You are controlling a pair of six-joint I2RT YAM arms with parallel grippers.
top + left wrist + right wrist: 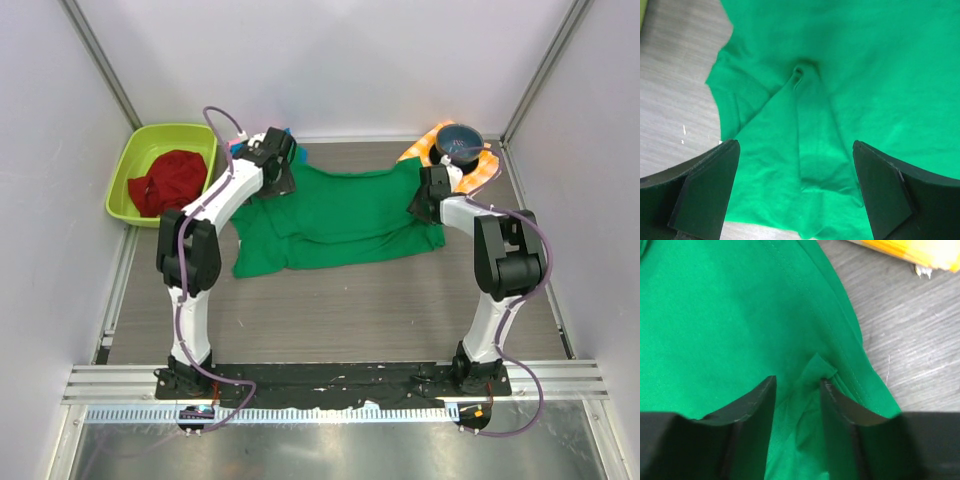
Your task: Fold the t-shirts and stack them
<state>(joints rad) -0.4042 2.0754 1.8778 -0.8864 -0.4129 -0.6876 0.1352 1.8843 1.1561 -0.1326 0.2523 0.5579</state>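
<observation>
One green t-shirt [340, 220] lies spread out in the middle of the worktop [330, 310], rumpled, with its lower left corner sticking out toward the arms' bases. Everything else sits around it.

The left gripper [272, 160] hangs over the shirt's far left corner. From its wrist camera the jaws stand as wide apart as they go, gripping nothing. The cloth below them is drawn up into a narrow ridge that ends in a small pucker just beyond the fingertips [732, 150].

The right gripper [425, 195] is over the middle of the shirt's right end, close to the hem. Its jaws are about halfway apart. A little peak of green cloth stands up in the gap between them and brushes one finger, but they are not clamped on it.

To the left of the shirt, in the far left corner of the worktop, sits a lime-green tub [165, 135] with a red cloth [170, 180] bunched inside. Past the shirt's far right corner lies an orange-and-white checked cloth [485, 170], and a dark bowl [460, 138] sits on it.
</observation>
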